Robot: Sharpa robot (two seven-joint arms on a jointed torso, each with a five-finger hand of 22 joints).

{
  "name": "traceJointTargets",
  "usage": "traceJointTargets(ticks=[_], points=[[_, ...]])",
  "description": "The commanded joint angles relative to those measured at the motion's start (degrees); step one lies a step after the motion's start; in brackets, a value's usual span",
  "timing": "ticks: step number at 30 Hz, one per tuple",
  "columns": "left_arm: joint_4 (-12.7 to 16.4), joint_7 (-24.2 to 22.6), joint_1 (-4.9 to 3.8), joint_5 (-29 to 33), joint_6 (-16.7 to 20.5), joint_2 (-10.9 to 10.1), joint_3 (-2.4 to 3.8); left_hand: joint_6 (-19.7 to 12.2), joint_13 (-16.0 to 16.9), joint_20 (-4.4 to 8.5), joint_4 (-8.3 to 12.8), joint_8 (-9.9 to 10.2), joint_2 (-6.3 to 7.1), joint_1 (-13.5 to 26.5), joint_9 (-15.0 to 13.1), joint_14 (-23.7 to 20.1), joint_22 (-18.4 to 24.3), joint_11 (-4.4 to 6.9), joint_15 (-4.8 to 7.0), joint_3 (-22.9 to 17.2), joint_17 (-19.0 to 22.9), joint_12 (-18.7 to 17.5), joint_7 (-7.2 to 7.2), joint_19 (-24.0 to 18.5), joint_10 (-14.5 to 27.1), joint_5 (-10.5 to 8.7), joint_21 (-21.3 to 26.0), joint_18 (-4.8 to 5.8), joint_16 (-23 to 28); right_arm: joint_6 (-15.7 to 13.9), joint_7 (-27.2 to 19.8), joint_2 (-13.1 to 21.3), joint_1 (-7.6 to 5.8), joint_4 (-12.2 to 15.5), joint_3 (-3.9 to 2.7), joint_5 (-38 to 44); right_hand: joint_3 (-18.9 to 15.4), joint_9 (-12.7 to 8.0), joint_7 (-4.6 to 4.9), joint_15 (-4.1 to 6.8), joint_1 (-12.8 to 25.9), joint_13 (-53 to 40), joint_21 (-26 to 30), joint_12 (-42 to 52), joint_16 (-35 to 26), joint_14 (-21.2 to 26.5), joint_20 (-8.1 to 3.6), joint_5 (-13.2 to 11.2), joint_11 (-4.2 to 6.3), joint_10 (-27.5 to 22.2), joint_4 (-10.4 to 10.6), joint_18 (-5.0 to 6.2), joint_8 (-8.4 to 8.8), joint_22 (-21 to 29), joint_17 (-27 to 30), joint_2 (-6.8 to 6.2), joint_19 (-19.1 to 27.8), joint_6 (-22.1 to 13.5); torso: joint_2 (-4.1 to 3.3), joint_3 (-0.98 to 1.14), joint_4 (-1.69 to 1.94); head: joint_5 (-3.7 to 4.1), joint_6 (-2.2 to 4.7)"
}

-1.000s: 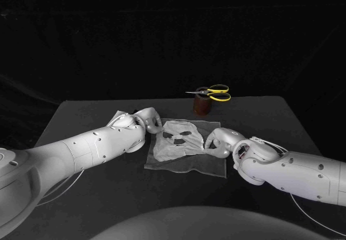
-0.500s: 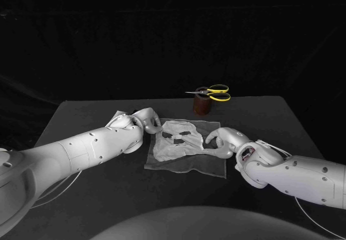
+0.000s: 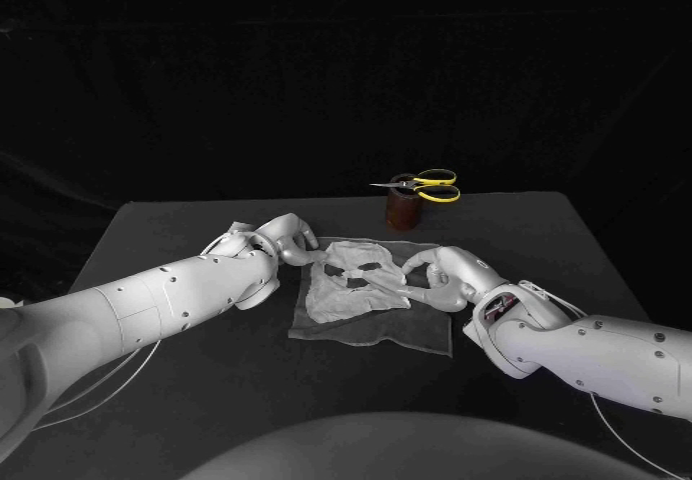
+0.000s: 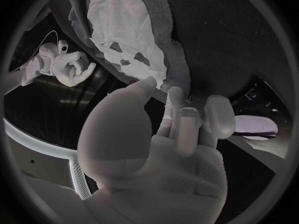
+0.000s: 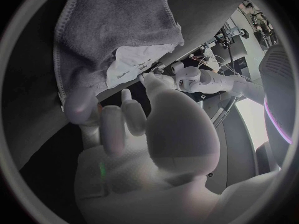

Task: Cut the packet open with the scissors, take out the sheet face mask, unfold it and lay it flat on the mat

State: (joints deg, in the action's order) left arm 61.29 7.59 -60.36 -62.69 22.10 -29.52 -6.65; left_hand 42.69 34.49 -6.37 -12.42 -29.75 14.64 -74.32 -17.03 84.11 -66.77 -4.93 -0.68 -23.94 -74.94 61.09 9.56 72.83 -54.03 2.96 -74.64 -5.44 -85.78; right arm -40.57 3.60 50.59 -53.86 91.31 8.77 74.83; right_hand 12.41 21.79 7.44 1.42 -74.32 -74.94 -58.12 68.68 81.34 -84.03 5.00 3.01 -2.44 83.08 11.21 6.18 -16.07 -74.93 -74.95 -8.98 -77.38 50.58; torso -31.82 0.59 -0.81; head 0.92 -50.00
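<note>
Below, black table (image 3: pixel 173 330), grey mat (image 3: pixel 378 332), dark backdrop (image 3: pixel 346 90)

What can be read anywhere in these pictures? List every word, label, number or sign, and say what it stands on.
No text can be read in any view.
A small coloured mark on the right wrist: too small to read.
No print is visible on the scissors, the mask or the mat.
</note>
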Motion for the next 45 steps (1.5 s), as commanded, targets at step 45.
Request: traceJointTargets(ticks=[45], points=[[27.1,-1.1,5.41,-17.0,3.0,-13.6,-0.96,10.2,18.5,2.99,5.1,-2.8,1.17,-5.5,5.2,4.1,-9.8,3.41,2.91,-4.3,-8.0,14.2,-3.45,8.4,-16.9,-0.19,-6.7,2.0,-2.1,9.9,12.9,-5.3,1.49,0.7,0.03,26.6,19.2,-3.4,-1.5,1.2,3.2,-8.1,-12.3,10.1,5.5,-5.1,-1.46,-0.2,1.35,4.3,-12.7,-2.24,3.83,-9.8,-11.9,0.91,-5.2,10.3,0.03,0.01,-0.01,-0.61,0.0]])
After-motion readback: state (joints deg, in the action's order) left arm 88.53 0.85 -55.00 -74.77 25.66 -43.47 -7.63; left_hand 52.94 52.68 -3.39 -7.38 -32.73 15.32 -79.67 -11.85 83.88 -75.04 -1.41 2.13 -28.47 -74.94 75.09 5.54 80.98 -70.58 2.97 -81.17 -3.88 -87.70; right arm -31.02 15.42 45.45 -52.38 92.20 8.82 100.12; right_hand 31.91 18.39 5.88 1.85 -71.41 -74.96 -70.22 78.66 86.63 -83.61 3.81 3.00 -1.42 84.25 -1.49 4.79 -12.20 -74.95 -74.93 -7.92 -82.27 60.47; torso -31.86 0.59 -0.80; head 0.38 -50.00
